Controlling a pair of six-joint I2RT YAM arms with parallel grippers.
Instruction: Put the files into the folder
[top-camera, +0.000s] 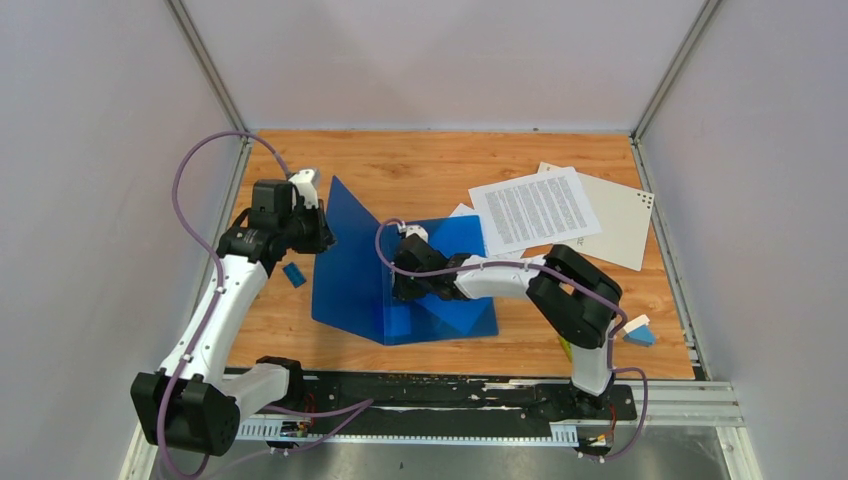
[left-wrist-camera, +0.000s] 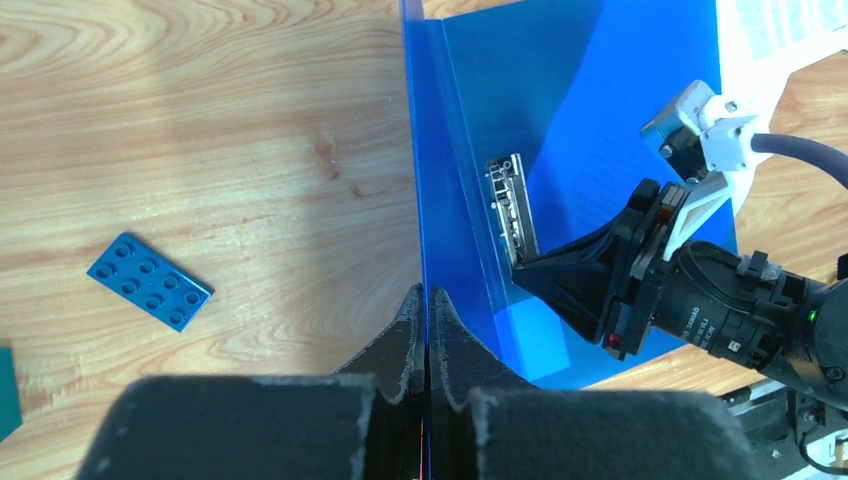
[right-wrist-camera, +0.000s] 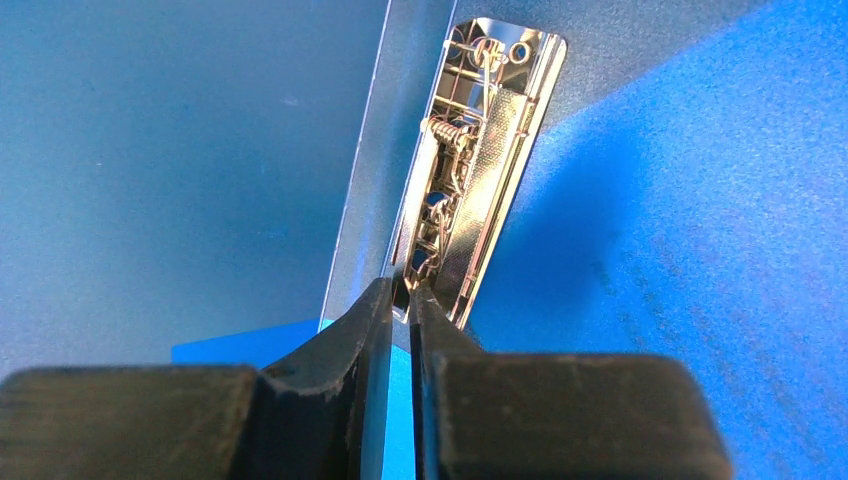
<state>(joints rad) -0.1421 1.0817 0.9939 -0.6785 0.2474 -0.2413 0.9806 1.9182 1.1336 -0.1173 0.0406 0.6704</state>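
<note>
Step in hand: folder (top-camera: 350, 260) is open and the clip is being worked. No files are loaded yet.

- Left gripper (left-wrist-camera: 427, 310): clenched on the front flap's edge, holding that flap upright at the folder's 9 o'clock side.
- Right gripper (right-wrist-camera: 403, 300): inside the fold with its fingers almost together on the near end of the metal clip (right-wrist-camera: 485, 150). It looks like a pinch on the lever.
- Files (top-camera: 533, 210): flat on the table at 2 o'clock from the folder, print side up and partly on a grey cover (top-camera: 622, 230). A second white corner shows at their 9 o'clock, touching or overlapping the back flap, can't tell which.
- Brick (left-wrist-camera: 150, 282): loose at the folder's 8 o'clock, not relevant.

Next, as I read it: lift the lever to open the clip, let go, then send the right arm to 2 o'clock. The sheets are thin and lie flat on the table, so drag one to an edge or peel a corner, taking the paper and not the grey cover. The left grip must hold the flap or it drops onto the clip.
</note>
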